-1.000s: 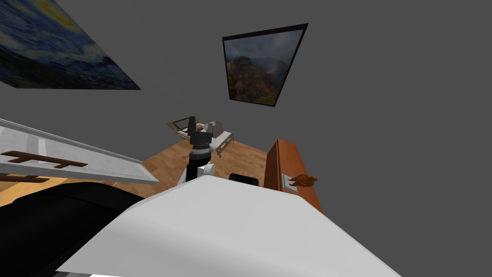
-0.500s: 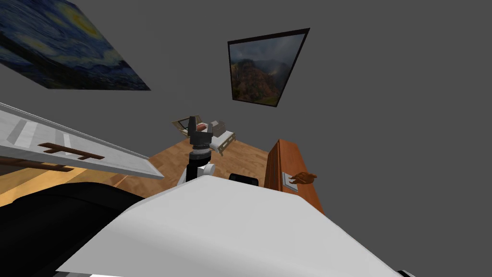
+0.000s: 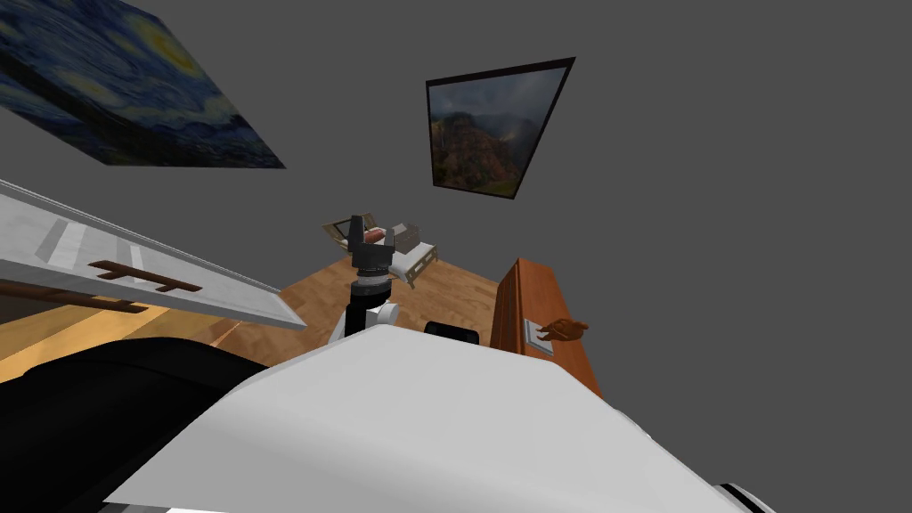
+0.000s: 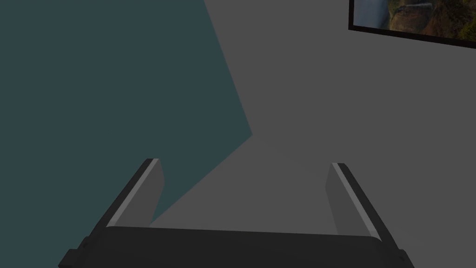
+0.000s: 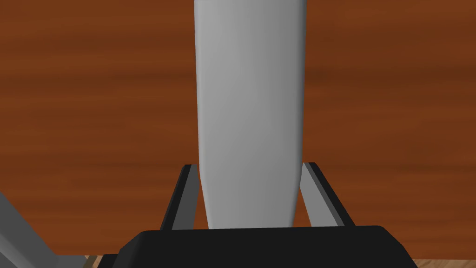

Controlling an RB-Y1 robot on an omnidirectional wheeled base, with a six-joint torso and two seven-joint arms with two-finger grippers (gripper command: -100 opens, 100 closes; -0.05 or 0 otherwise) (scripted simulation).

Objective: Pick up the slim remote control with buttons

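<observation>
In the right wrist view a slim, plain grey remote control (image 5: 251, 107) lies on a reddish-brown wooden surface (image 5: 93, 116). It runs lengthwise away from my right gripper (image 5: 249, 164). The two fingers stand against its long sides near its closer, narrower end, shut on it. No buttons show on its grey face. In the head view my left gripper (image 3: 370, 232) is held up ahead of me. Its fingers (image 4: 148, 186) stand wide apart in the left wrist view, open with nothing between them.
A tall reddish-brown wooden cabinet (image 3: 534, 294) stands close at my right, with a brown figure (image 3: 561, 331) and a small grey piece (image 3: 537, 337) on it. A white panel with brown handles (image 3: 178, 289) juts in from the left. A small white table (image 3: 419, 258) stands ahead.
My head view has turned a little, so the two wall pictures and the white panel have slid right. The left arm holds its pose.
</observation>
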